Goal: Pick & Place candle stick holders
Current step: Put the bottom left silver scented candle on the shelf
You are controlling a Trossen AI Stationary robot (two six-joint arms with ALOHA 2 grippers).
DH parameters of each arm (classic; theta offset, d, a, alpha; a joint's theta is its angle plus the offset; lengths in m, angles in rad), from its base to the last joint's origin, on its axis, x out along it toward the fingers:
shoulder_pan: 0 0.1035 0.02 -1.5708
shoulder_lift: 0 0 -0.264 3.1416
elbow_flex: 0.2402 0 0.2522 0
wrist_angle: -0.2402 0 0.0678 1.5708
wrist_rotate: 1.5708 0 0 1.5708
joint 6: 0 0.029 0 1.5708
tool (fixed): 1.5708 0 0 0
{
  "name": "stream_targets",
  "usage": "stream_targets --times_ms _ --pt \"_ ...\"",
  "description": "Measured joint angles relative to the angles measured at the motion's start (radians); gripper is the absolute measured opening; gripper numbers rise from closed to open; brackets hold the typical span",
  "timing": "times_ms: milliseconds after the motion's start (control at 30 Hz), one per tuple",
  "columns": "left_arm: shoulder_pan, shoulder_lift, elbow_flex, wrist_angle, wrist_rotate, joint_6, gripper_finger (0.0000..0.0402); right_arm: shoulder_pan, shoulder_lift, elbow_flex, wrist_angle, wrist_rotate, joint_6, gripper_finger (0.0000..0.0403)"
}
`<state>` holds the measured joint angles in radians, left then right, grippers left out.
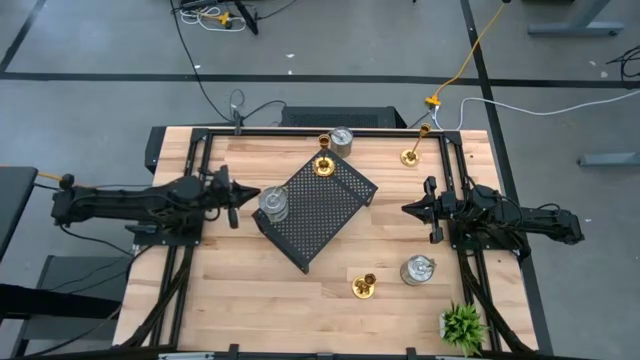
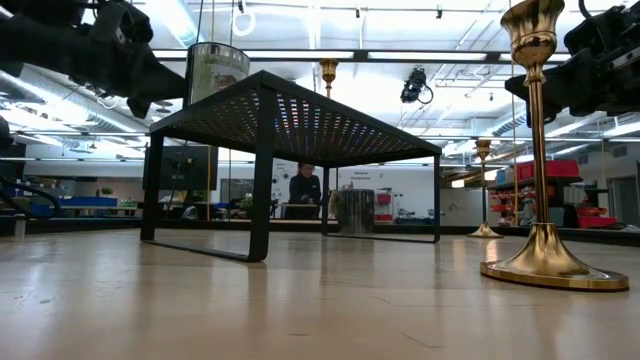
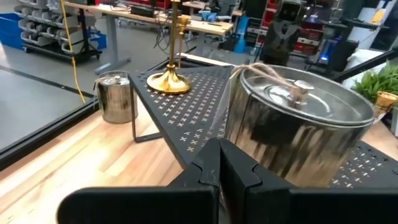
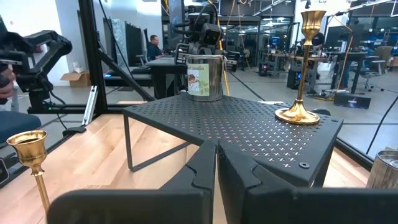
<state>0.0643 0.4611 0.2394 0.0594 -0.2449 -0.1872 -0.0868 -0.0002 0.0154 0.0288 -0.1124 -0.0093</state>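
Note:
A silver lidded tin [image 1: 273, 203] stands on the left corner of the black perforated tray [image 1: 318, 222], and a gold candle stick holder [image 1: 325, 165] stands on the tray's far corner. My left gripper [image 1: 243, 195] is shut just left of the silver tin [image 3: 298, 124], a small gap between them in the high view. My right gripper [image 1: 408, 208] is shut and empty to the right of the tray [image 4: 249, 124]. On the table stand another silver tin [image 1: 342, 140] at the far edge, a gold holder [image 1: 412, 155] at the far right, and a gold [image 1: 364, 287] holder and a silver tin [image 1: 417, 270] near the front.
A small green plant [image 1: 462, 325] stands at the table's near right corner. A black frame rail [image 1: 300, 130] runs around the table's edges. Bare wood lies in front of the tray at the near left. A person [image 2: 303, 188] sits in the room beyond.

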Motion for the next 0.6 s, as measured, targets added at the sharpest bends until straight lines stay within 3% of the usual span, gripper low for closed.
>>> stream_targets --times_ms 367,600 --pt "0.0 0.076 0.0 0.082 0.045 0.0 0.0003 0.0 0.0 0.0 0.0 0.0 0.0 0.0023" --pt "-0.001 0.116 0.0 0.111 0.133 0.0 0.0003 0.0 0.0 0.0 0.0 0.0 0.0 0.0023"
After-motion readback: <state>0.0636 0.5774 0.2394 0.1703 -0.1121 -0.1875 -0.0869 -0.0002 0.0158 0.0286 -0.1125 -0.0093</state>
